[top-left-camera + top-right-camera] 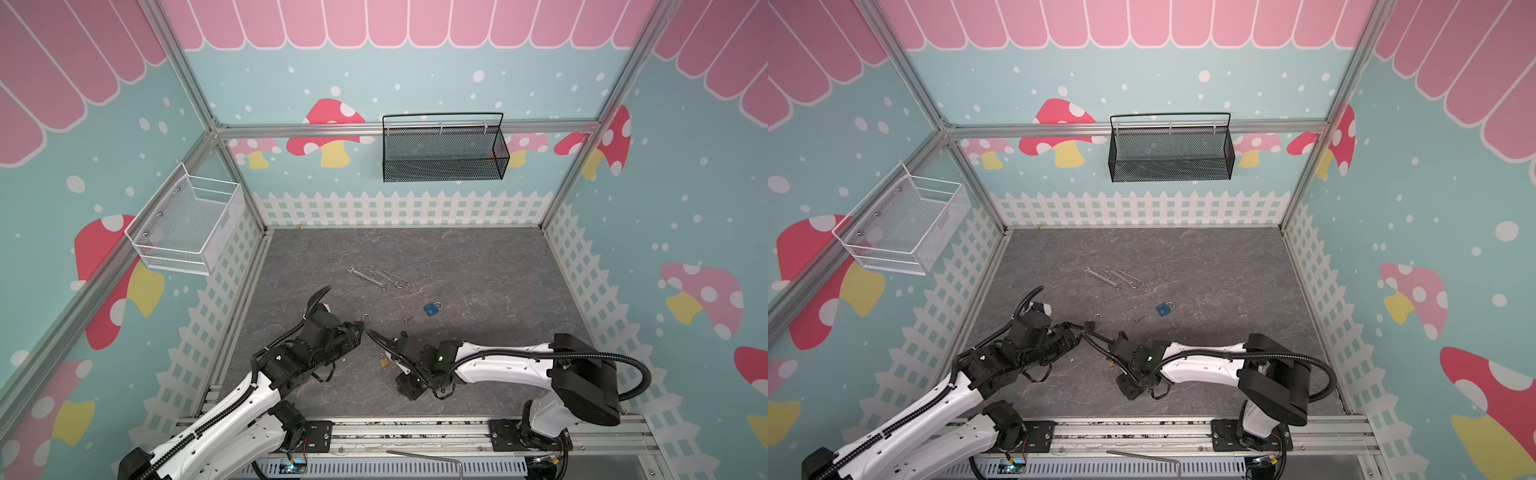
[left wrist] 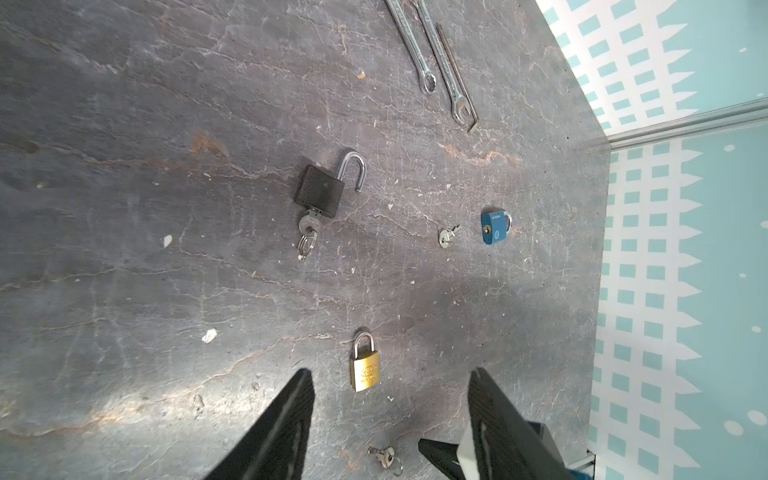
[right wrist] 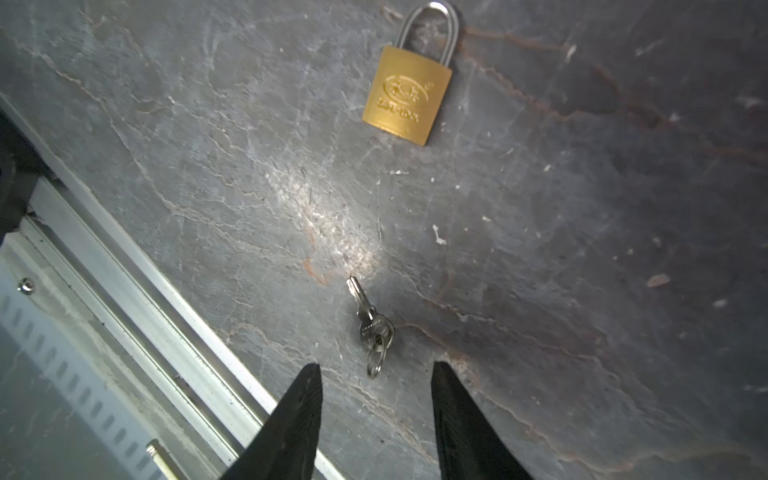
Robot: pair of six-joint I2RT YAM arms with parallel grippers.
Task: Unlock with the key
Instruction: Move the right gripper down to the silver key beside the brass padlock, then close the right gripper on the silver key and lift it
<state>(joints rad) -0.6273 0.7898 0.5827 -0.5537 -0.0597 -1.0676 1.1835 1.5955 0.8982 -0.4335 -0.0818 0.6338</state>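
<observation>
1. The key [image 3: 365, 316] lies flat on the grey table [image 3: 582, 249], in the front part, not far from the aluminium rail [image 3: 137, 291]. It is small and silver and has a split ring on its head.
2. Its long axis runs from the ring to the tip of the blade. The ring end is toward the right gripper [image 3: 377, 365], and the blade points away from it, roughly toward the bottom of the brass padlock [image 3: 409, 91]. The two are near but apart.
3. The brass padlock lies flat with its shackle closed. The shackle points away from the key.
4. The fingers of the right gripper stand apart and clamp nothing. The ring lies just in front of the gap between the fingertips.
5. The left gripper [image 2: 391, 370] also has its fingers apart and holds nothing. In its wrist view the brass padlock shows between them.
6. Farther out lies a black padlock [image 2: 320, 195] with its shackle swung open and an inserted key [image 2: 308, 224] in its bottom. A blue padlock [image 2: 494, 227] lies near it, with a small key [image 2: 446, 237] just beside.
7. Toward the back of the table lie some wrenches [image 1: 376, 277], close together.
8. A black mesh basket [image 1: 444, 149] hangs on the back wall and a white wire basket [image 1: 187, 224] on the left wall. Inside both I see only their own mesh.
</observation>
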